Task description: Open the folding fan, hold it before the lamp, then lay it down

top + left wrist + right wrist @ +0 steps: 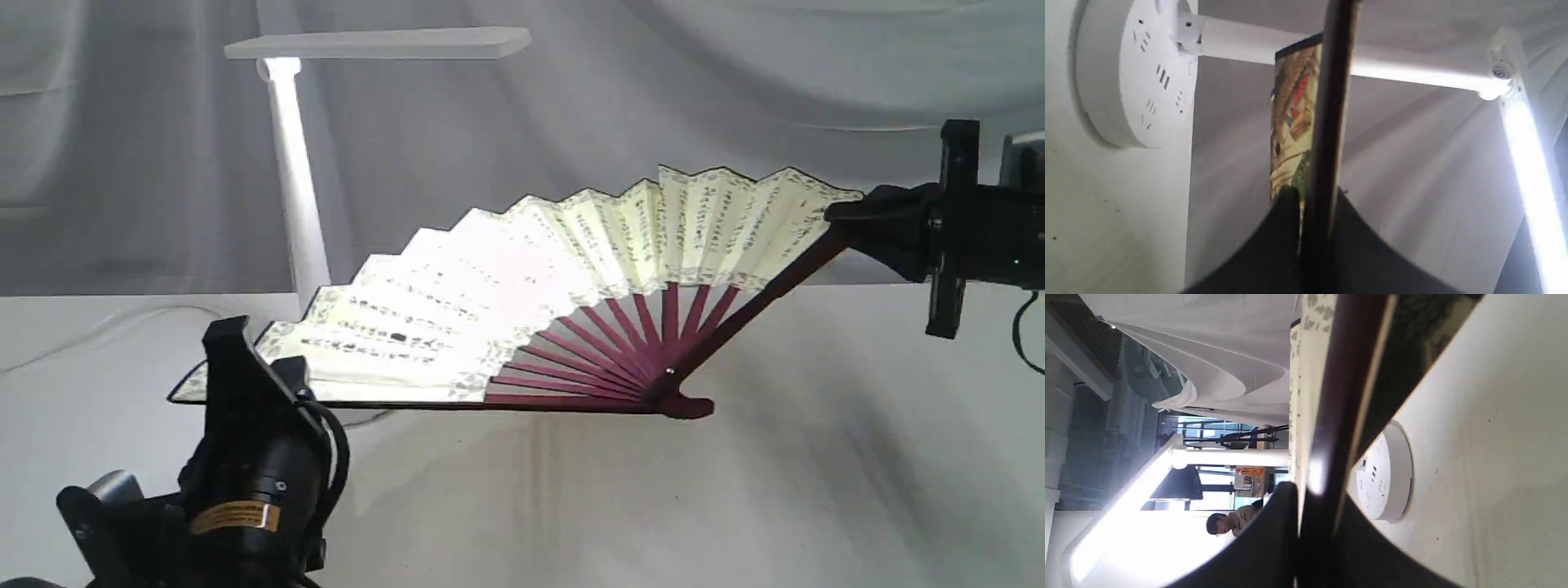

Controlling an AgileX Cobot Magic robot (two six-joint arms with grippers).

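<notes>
The lit lamp stands beyond my pincers. The folding fan spans between them, spread open and raised. My left pincer and right pincer each clamp one guard. Opening and presenting appear still under way; laying down is not yet done.

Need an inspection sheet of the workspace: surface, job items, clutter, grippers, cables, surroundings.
Surface: bare white table top, a few dark specks.
Job's things: folding fan spread open, held up in front of the lamp; lamp lit.
Clutter: nothing seen.
Grippers: left gripper shut on one fan guard; right gripper shut on the other.
Cables: white cord lying on the table near the lamp; black cable looped on the left arm.
Surroundings: white draped backdrop; a person beyond it in the right wrist view.
</notes>
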